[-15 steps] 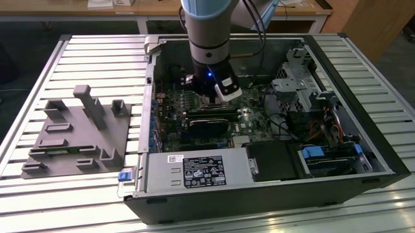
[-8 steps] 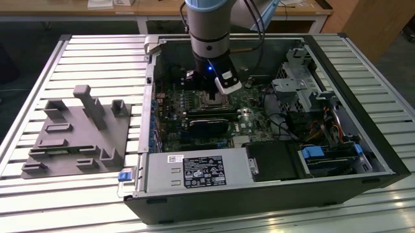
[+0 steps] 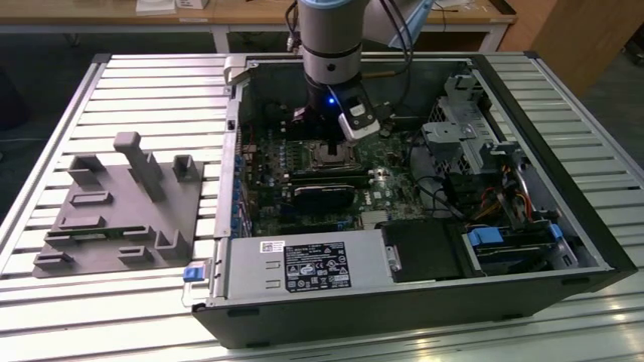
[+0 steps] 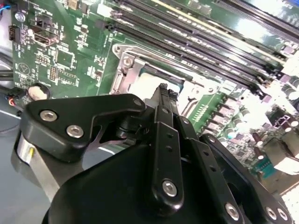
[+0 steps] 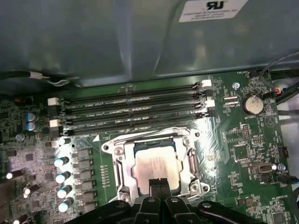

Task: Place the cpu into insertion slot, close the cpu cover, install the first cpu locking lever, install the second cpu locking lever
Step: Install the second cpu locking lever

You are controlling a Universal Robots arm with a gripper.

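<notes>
A slatted metal table (image 3: 111, 83) carries an open black computer case (image 3: 403, 302), lying on its side so its inside faces up. On the table at the exterior view's left, close beside the case wall, sits a grey fixture plate (image 3: 111, 219) with raised blocks and posts. Inside the case, near the front edge, lies the power supply box (image 3: 302, 265) with a dark label, and at the exterior view's right stands a drive cage (image 3: 458, 147) with cables.

The green motherboard (image 5: 243, 140) fills the case floor. The robot arm (image 3: 330, 38) comes straight down over it, a small blue light glowing on its wrist. 4 long black memory slots (image 5: 131, 109) run side by side just beside the insertion slot (image 5: 191, 161) – a square socket with a silvery metal rim. A round coin battery (image 5: 252, 103) sits near the memory slots' end.

The cpu (image 5: 156, 165) lies flat inside the insertion slot, pale silvery grey. The cpu cover (image 5: 140, 135) appears to stand raised at the socket's edge nearest the memory slots, though the exact tilt is hard to tell.

The gripper (image 5: 159, 183) hangs right over the cpu – its 2 black fingertips pressed together with no gap between them, at or just above the chip's edge; contact cannot be told
</notes>
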